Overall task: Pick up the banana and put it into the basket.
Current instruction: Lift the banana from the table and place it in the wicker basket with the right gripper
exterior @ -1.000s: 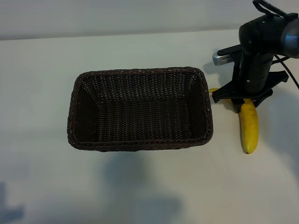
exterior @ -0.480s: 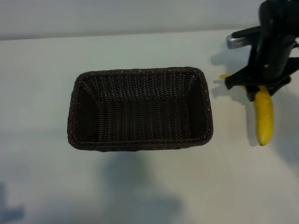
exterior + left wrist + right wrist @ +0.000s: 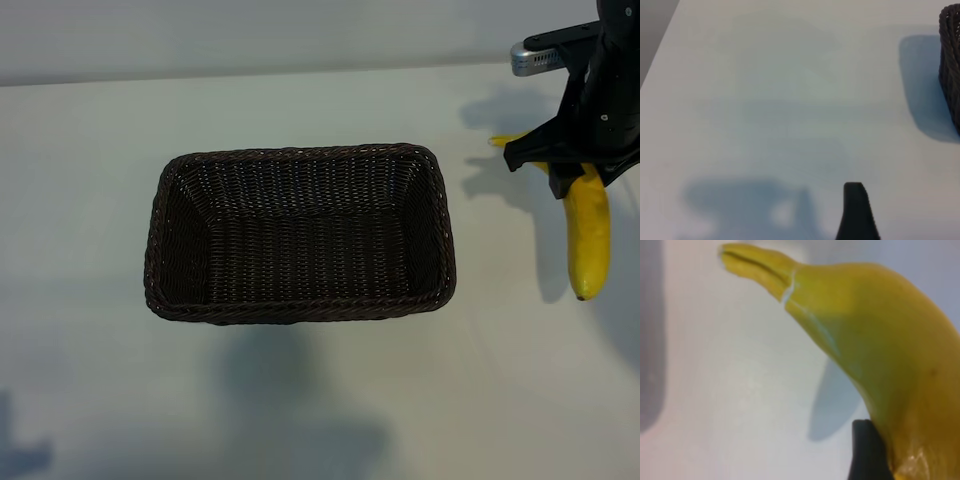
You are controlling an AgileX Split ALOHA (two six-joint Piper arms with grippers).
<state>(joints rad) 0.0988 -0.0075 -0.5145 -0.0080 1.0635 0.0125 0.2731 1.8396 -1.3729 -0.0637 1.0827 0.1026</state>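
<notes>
Banana (image 3: pixel 587 228) is hanging clear of the table (image 3: pixel 90 380), clamped near its stem end in the right gripper (image 3: pixel 572 165), well off to the side of the basket (image 3: pixel 300 232). Left gripper (image 3: pixel 856 215) sits parked over bare table, jaws apart, nothing in them.

Banana (image 3: pixel 587 235) in right claw (image 3: pixel 572 170)
</notes>
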